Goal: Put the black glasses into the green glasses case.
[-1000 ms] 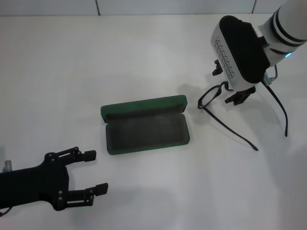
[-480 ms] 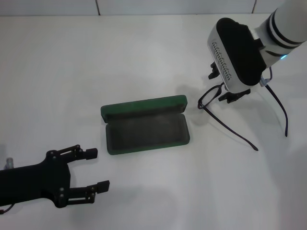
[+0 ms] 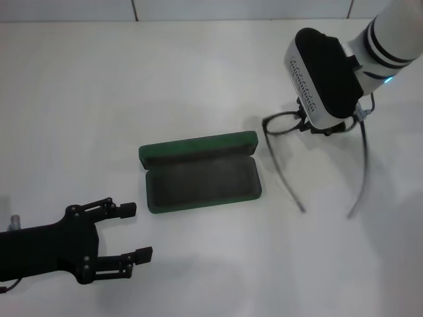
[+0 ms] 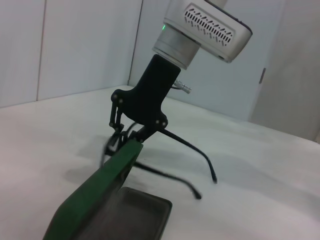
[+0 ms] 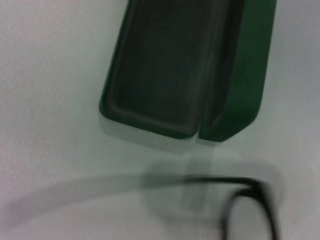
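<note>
Change since a moment ago: glasses swung round; the temple arms that splayed out toward the right now hang down toward the bench's near edge, and the frame front sits higher and closer under the right end effector [image 3: 316, 125].
Right end effector: over the far right of the bench [image 3: 198, 66], pinching the black glasses [image 3: 284, 123] at the frame front; the left wrist view shows its linkage closed down on the frame.
Hard to make out: the fingertips are tucked under the white wrist housing in the head view, and the right lens is covered by it; in the right wrist view the glasses are a smear, one rim and a streak for a temple.
Black glasses: off to the right of the case, apart from it, temple tips blurred.
Green glasses case [image 3: 198, 172]: lying open mid-bench, lid tipped back on the far side, grey lining up, tray bare.
Left end effector [image 3: 129, 231]: at the near left, fingers spread, gripping nothing, well apart from the case.
</note>
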`<state>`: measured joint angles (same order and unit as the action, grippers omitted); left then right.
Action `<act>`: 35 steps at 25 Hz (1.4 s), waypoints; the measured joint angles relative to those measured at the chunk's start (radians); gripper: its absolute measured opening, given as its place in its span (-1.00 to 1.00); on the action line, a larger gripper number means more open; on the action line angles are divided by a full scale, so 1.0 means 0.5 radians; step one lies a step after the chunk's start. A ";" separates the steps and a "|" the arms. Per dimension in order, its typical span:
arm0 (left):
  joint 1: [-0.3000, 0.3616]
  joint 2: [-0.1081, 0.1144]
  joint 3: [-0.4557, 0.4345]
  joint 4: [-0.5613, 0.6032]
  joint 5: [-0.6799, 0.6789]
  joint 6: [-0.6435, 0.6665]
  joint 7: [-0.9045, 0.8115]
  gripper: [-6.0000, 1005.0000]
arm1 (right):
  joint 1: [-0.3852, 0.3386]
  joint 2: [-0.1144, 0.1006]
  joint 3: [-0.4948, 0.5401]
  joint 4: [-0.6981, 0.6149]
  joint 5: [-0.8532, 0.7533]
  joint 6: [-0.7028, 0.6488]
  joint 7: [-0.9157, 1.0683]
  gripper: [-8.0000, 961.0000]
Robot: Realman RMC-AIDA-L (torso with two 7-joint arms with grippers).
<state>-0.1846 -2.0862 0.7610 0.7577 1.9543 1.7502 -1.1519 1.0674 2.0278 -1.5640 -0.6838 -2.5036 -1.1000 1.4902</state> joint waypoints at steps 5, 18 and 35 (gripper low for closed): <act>-0.008 0.002 0.000 0.000 0.000 0.000 -0.002 0.69 | 0.009 -0.004 0.008 0.007 0.010 -0.011 0.009 -0.55; -0.005 0.000 0.000 0.000 0.000 0.003 -0.005 0.69 | 0.075 -0.034 0.249 0.004 -0.044 -0.265 0.074 -0.72; -0.017 0.000 -0.004 0.000 -0.001 0.003 -0.028 0.69 | 0.133 -0.120 0.890 0.020 -0.193 -0.548 0.253 -0.75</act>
<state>-0.1932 -2.0862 0.7588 0.7578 1.9540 1.7518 -1.1661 1.1338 1.9676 -1.1192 -0.6736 -2.5999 -1.3738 1.6167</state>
